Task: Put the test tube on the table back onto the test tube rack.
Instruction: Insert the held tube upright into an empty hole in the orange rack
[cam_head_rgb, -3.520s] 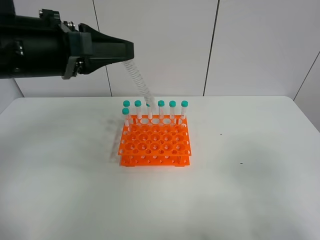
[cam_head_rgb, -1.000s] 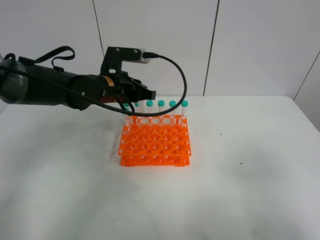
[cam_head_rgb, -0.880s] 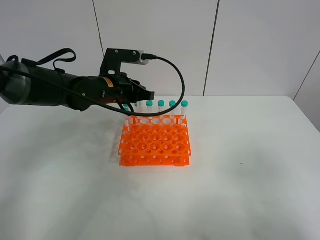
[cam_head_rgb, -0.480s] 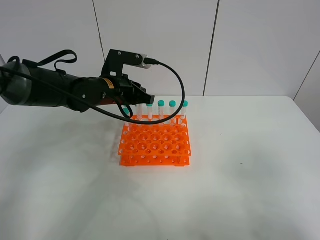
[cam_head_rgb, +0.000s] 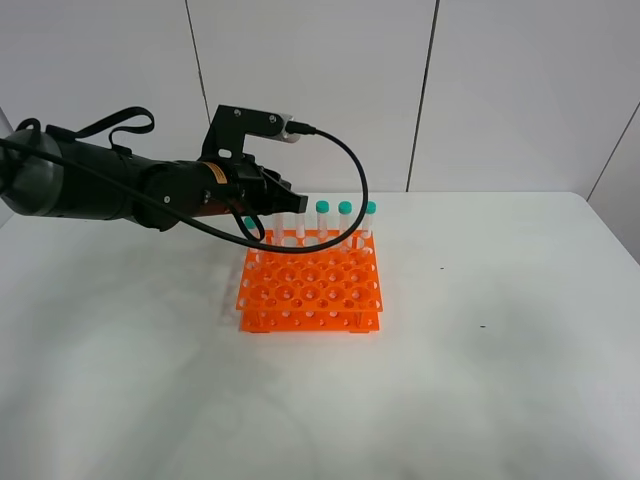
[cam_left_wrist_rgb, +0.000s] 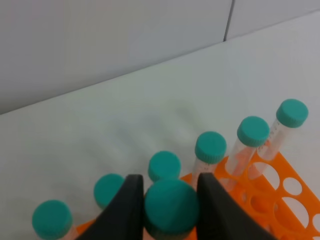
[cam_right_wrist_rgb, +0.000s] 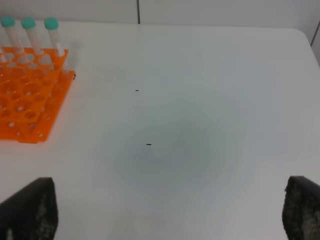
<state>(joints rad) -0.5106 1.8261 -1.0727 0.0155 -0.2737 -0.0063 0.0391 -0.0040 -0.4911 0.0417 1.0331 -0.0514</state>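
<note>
My left gripper (cam_left_wrist_rgb: 170, 202) is shut on the teal cap of a clear test tube (cam_left_wrist_rgb: 171, 209), with one dark finger (cam_left_wrist_rgb: 129, 205) on each side of the cap. It holds the tube upright over the back row of the orange test tube rack (cam_head_rgb: 310, 285) on the white table (cam_head_rgb: 480, 380). In the exterior view the left gripper (cam_head_rgb: 284, 197) hides the held tube. Several other teal-capped tubes (cam_left_wrist_rgb: 210, 147) stand in the back row. My right gripper (cam_right_wrist_rgb: 165, 207) is open and empty, high over bare table to the right of the rack (cam_right_wrist_rgb: 27, 100).
A black cable (cam_head_rgb: 345, 170) loops from the left wrist over the rack's back row. The wall (cam_head_rgb: 500, 90) stands close behind the table's far edge. Bare tabletop lies in front of and to the right of the rack.
The left arm has drawn back from the camera and come down to the rack's back row with the tube. Over the last second it edged left, now covering two back-row caps.
</note>
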